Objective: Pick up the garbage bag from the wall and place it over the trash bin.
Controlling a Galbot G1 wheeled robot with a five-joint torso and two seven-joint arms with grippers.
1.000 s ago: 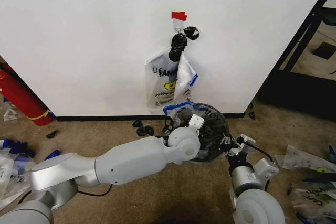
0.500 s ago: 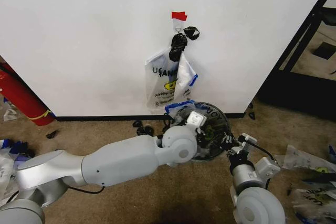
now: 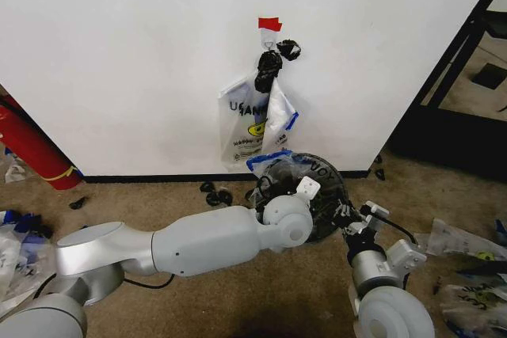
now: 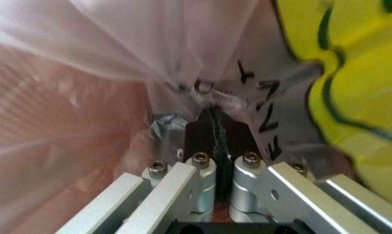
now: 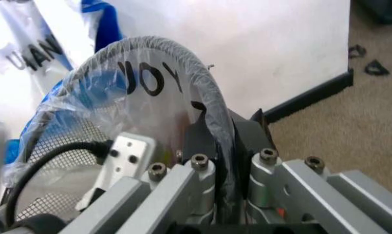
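L pincer (image 4: 215,127) pinches garbage bag (image 4: 182,58); R pincer (image 5: 225,141) clamps trash bin (image 5: 182,63) rim

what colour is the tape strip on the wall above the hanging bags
Red; the tape strip shows best in the head view.

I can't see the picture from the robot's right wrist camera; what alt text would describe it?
The right gripper is shut on the rim of the small round dark mesh trash bin, pinching the thin translucent garbage bag with black lettering stretched over it. Behind are the plain white wall, black baseboard and tan carpet.
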